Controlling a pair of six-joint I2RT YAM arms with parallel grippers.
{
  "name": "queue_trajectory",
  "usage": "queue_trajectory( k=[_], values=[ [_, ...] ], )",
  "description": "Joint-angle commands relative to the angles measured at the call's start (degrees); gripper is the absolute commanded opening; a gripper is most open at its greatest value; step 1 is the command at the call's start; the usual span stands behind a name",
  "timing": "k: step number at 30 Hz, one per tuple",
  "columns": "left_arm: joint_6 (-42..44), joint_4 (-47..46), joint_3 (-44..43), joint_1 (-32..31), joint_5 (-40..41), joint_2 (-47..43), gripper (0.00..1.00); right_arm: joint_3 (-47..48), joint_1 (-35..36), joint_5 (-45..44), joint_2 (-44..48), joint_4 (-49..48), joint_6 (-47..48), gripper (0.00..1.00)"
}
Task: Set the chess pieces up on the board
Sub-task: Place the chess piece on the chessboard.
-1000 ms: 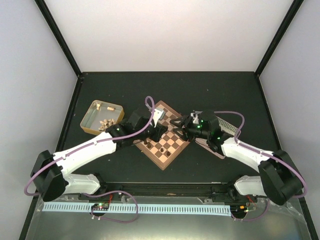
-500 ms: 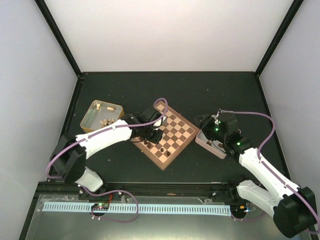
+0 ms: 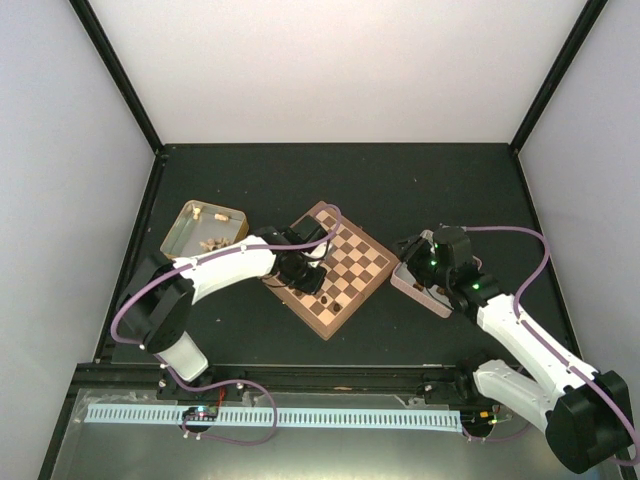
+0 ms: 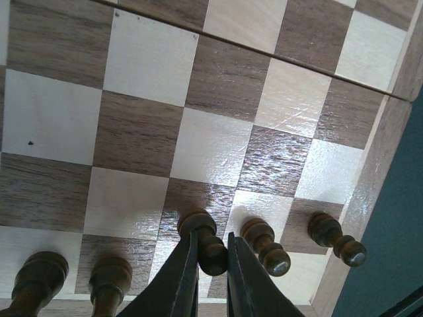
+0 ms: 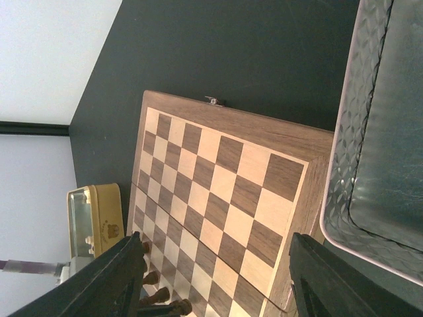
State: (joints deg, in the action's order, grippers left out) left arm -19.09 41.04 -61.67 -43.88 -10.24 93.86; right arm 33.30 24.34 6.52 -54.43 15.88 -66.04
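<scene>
The left gripper (image 4: 211,267) was clamped on a dark piece (image 4: 210,246). Its fingers (image 4: 177,287) pinched the head and neck from both sides. The piece stood upright on the board (image 4: 218,142), in a line with four more pieces (image 4: 266,247): two toward the rim and two on the other side. None of them touched another. From above, that gripper (image 3: 307,272) sat over the board's (image 3: 362,252) left edge, on the side near the tin (image 3: 192,224).

The right gripper (image 5: 215,267) had its fingers (image 5: 122,281) spread wide apart with nothing between them. It looked across the board (image 5: 218,172) from beside the tray (image 5: 340,165). In the top view it (image 3: 410,252) hung at the tray's (image 3: 428,292) board-side end, well apart from the pieces.

A second earlier, both grippers had been over the board, close together near its middle. Since then the right arm had pulled back to the tray, and it hardly moved in the last half second. The left arm's shoulder had swung inward, and its gripper had shifted slightly toward the board's near-left edge.
</scene>
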Motion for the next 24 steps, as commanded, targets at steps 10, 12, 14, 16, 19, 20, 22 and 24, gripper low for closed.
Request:
queue_trajectory(
  k=[10,12,14,16,19,20,22,24],
  values=[
    [1.0,1.5,-1.9,0.5,-2.1,1.6,0.15,1.2,-0.3,-1.6,0.4,0.8,0.9,0.62],
    [1.1,1.8,-2.1,0.5,-2.1,1.6,0.18,1.5,-0.2,-1.8,0.6,1.2,0.9,0.62],
    [1.2,1.9,-2.3,0.5,-2.0,1.6,0.2,1.6,-0.3,-2.2,0.8,1.5,1.1,0.62],
    [1.2,2.0,-2.4,0.6,-2.1,1.6,0.22,1.9,-0.3,-2.6,1.1,2.0,1.1,0.62],
    [1.4,2.1,-2.6,0.6,-2.5,1.7,0.23,2.1,-0.3,-3.0,1.6,2.4,1.2,0.62],
    [1.3,2.1,-2.7,0.6,-2.4,1.5,0.23,2.2,-0.3,-3.3,1.7,2.6,1.2,0.62],
    [1.2,2.2,-3.1,0.6,-1.9,0.9,0.23,2.5,-0.2,-3.8,2.1,3.2,1.4,0.62],
    [1.0,2.5,-3.7,0.6,-0.8,-0.2,0.24,3.0,-0.2,-5.1,2.6,4.3,2.1,0.62]
  ],
)
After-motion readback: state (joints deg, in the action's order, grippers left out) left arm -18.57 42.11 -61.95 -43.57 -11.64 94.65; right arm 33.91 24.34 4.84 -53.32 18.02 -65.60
